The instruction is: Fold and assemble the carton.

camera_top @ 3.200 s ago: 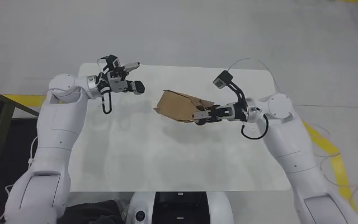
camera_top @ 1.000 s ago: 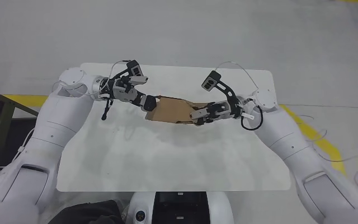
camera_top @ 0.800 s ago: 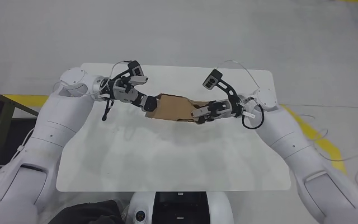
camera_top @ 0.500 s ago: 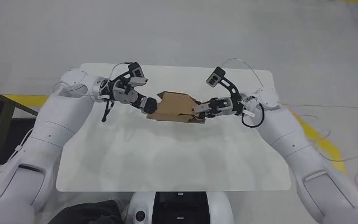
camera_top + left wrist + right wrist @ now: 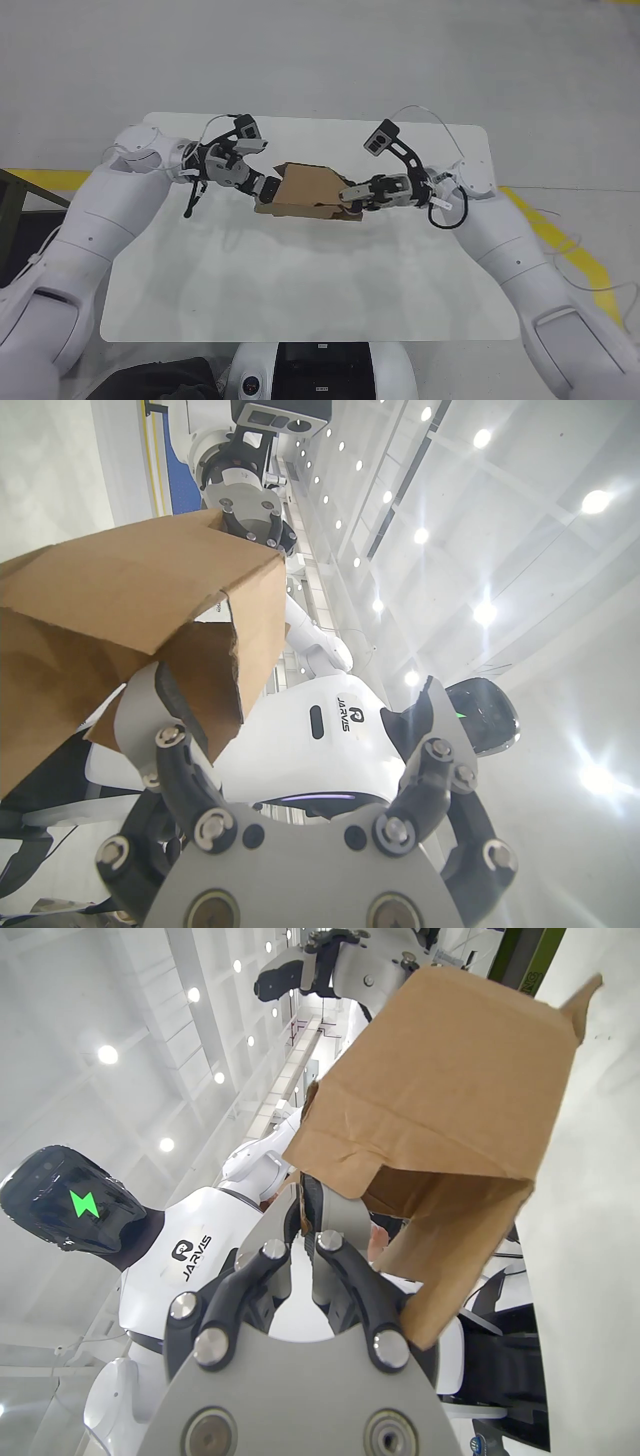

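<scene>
A brown cardboard carton [image 5: 305, 190] hangs high above the far middle of the white table [image 5: 300, 290], partly opened into a box. My right gripper [image 5: 350, 195] is at its right end. In the right wrist view this gripper [image 5: 306, 1208] is shut on the edge of a flap of the carton [image 5: 440, 1103]. My left gripper [image 5: 262, 187] is at the carton's left end. In the left wrist view this gripper [image 5: 295, 700] is open, with one finger [image 5: 167, 695] pressed against a loose end flap of the carton [image 5: 125, 600].
The table's far edge runs close behind both arms. Yellow floor tape [image 5: 40, 178] lies off the table's left side, and more tape [image 5: 560, 235] off its right. A dark frame [image 5: 25, 190] stands beside the left edge.
The left arm came in from the far left to the carton's left end. The carton has since opened from a flatter shape into a box.
</scene>
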`<action>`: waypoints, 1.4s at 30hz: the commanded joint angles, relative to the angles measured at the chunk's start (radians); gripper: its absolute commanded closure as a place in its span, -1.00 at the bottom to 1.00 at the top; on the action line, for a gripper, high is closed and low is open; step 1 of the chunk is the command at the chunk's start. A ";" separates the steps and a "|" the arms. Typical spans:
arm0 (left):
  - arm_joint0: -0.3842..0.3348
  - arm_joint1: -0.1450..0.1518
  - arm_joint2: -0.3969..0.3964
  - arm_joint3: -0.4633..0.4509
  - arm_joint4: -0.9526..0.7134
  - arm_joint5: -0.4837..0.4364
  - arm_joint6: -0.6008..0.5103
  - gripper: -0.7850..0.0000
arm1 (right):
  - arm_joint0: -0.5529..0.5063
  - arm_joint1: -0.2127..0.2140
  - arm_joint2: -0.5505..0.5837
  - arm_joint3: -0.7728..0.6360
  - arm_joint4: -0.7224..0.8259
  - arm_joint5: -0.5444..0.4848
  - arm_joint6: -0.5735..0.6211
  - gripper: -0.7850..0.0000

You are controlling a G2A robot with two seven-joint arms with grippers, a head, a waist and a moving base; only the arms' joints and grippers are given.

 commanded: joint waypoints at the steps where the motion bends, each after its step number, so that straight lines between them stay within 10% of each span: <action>1: -0.006 -0.002 0.011 0.005 -0.009 -0.003 0.000 -1.00 | -0.004 -0.005 0.004 0.001 0.004 0.001 0.001 1.00; 9: -0.023 -0.005 0.043 0.014 -0.033 -0.024 0.000 -1.00 | -0.006 -0.026 0.015 0.020 -0.006 0.012 0.012 1.00; 13: -0.027 -0.003 0.054 0.014 -0.040 -0.027 0.000 0.01 | -0.006 -0.035 0.024 0.030 -0.007 0.015 0.015 1.00; 23: -0.043 -0.003 0.081 0.019 -0.051 -0.033 0.000 0.15 | -0.010 -0.052 0.043 0.045 -0.025 0.016 0.016 1.00; 42: -0.074 -0.013 0.123 0.054 -0.005 -0.054 0.000 1.00 | -0.016 -0.063 0.061 0.058 -0.048 0.016 0.016 0.98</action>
